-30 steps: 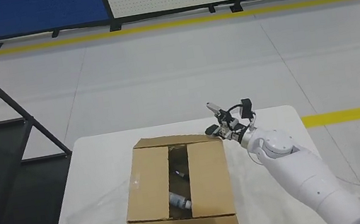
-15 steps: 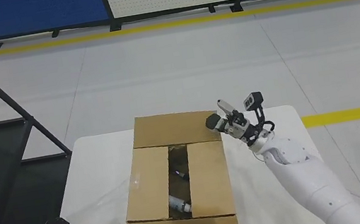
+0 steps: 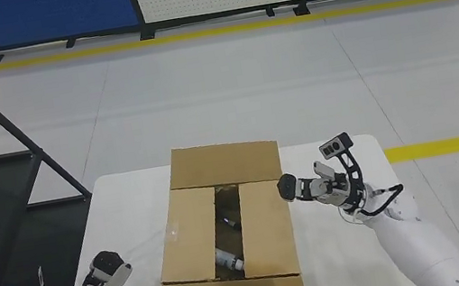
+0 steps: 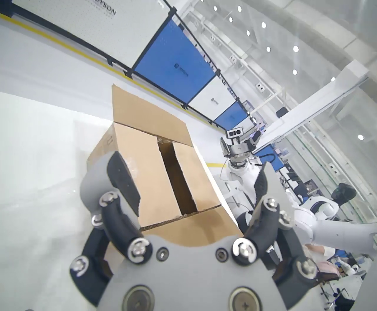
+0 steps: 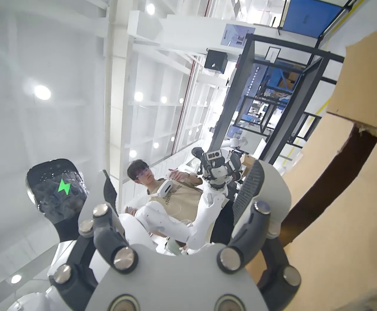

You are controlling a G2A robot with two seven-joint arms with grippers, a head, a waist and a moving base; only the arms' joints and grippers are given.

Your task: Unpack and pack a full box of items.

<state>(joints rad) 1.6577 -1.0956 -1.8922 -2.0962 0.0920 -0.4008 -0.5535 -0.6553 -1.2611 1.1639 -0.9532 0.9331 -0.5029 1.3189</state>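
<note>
**1. Box.** Seen from above, the cardboard box (image 3: 192, 237) stood at the middle of the white table (image 3: 121, 207).
- The end flaps (image 3: 224, 164) at 12 and 6 o'clock were open.
- The long flaps (image 3: 267, 228) at 9 and 3 o'clock lay nearly flat over the top, apart from each other.
- A dark gap (image 3: 227, 205) ran between them from 12 to 6 o'clock.
- Through it, a pale bottle-shaped item (image 3: 228, 256) lay toward the 6 o'clock end. The other contents could not be made out.

**2. Right claw.** The right claw (image 3: 290, 187) was at 3 o'clock of the box, just beside the outer edge of the 3 o'clock flap. Whether it touched the cardboard could not be told. In the right wrist view its fingers (image 5: 253, 179) were spread wide with nothing between them, and the box side rose close alongside.

**3. Left claw.** The left claw (image 3: 107, 271) was at 8 o'clock of the box, over the table's near corner and well apart from the cardboard. In the left wrist view its fingers (image 4: 123, 179) were spread wide and held nothing. The box lay ahead of them.

**4. Surroundings.** A black rack (image 3: 0, 190) stood on the floor at 10 o'clock of the table.
</note>
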